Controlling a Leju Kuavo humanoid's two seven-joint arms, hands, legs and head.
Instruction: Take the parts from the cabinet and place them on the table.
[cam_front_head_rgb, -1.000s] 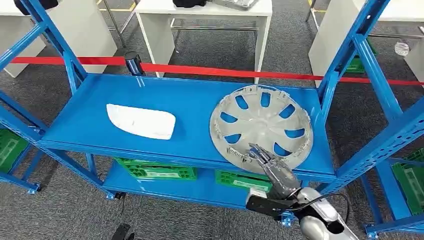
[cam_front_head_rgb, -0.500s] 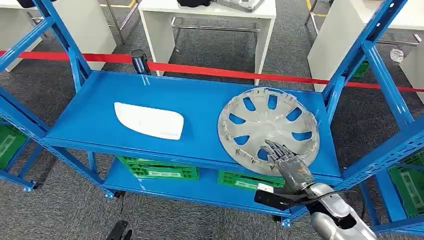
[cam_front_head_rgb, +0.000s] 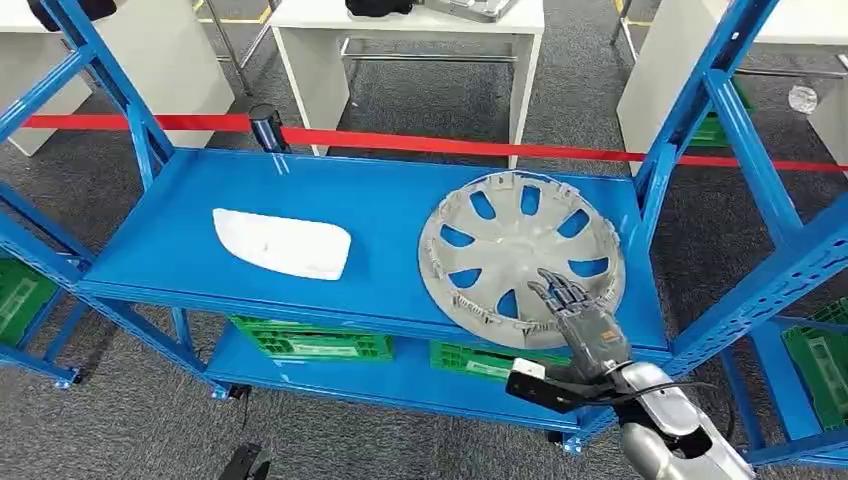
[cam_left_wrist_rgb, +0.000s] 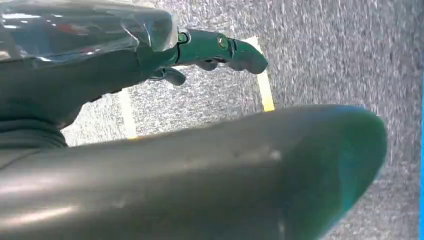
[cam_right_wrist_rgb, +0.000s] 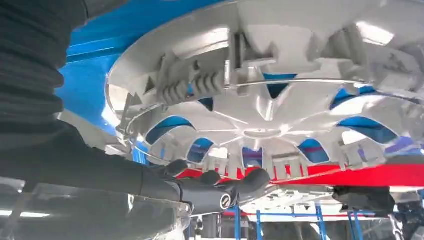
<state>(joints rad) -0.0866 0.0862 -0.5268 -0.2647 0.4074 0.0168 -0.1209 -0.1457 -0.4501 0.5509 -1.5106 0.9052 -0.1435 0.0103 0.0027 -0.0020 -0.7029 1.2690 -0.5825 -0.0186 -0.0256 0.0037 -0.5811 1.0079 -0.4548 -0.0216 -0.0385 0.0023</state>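
Observation:
A silver hubcap (cam_front_head_rgb: 500, 235) lies hollow side up on the right half of the blue shelf (cam_front_head_rgb: 380, 200). A white curved part (cam_front_head_rgb: 282, 242) lies on the shelf's left half. My right hand (cam_front_head_rgb: 582, 318) comes in over the shelf's front edge with its fingers stretched out above the hubcap's near rim, holding nothing. The right wrist view has the hubcap (cam_right_wrist_rgb: 260, 115) close up, with the right hand's fingers (cam_right_wrist_rgb: 220, 192) spread at its rim. My left hand (cam_left_wrist_rgb: 215, 47) hangs over the grey carpet, holding nothing.
Blue uprights (cam_front_head_rgb: 690, 110) frame the shelf's right end. Green crates (cam_front_head_rgb: 310, 340) sit on the lower shelf. A red tape (cam_front_head_rgb: 450, 145) runs behind the cabinet, with white tables (cam_front_head_rgb: 410, 20) beyond it.
My right hand has moved forward and a little right, from the hubcap's front edge to over its near rim. The hubcap and the white part lie where they were.

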